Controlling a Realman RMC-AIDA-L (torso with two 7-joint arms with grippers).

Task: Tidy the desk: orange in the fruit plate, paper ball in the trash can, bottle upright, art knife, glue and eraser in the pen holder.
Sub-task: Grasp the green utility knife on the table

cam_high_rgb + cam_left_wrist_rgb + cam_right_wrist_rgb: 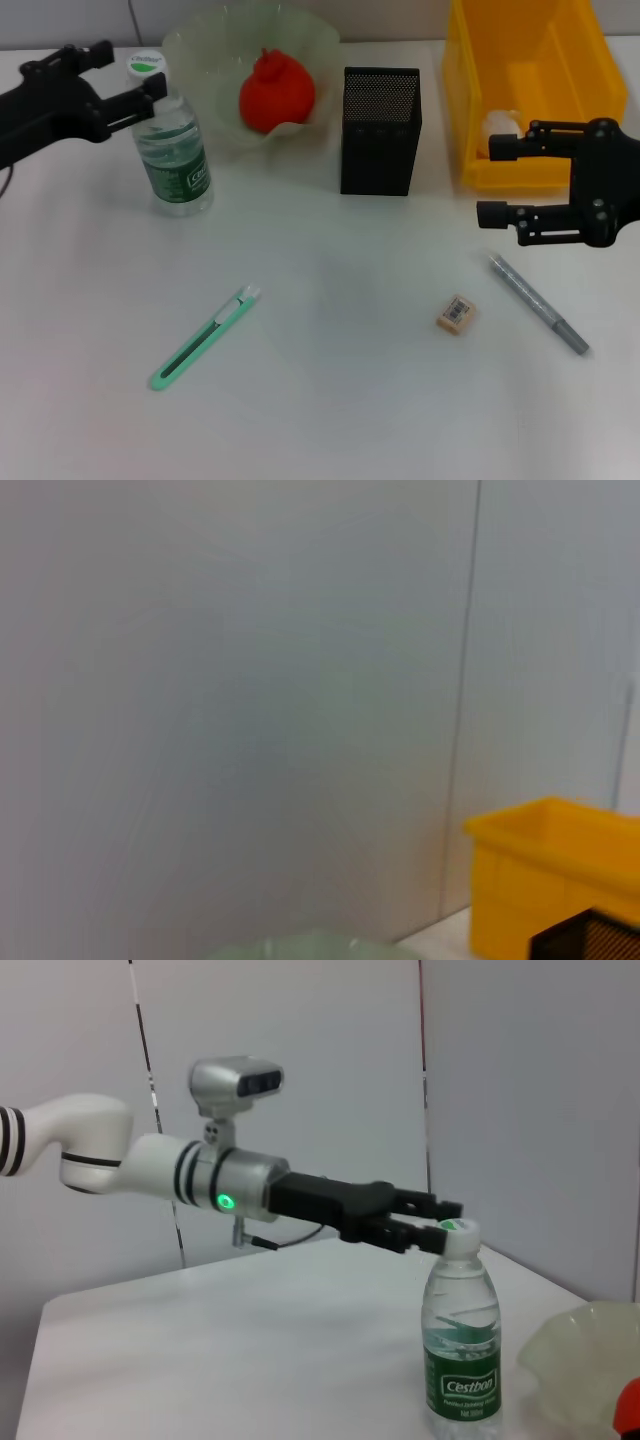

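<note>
Beside the upright bottle (pixel 173 150), the left gripper (pixel 135 82) stood open just beside its cap — best withdrawn level, untouched — while the open, empty right gripper (pixel 497 180) hovered by the yellow bin (pixel 530 90).

Orange-red orange (pixel 276 92), yellow trash can (pixel 470 120), black mesh pen holder (pixel 380 131), mint-green art knife (pixel 203 339), grey glue (pixel 538 303).
</note>
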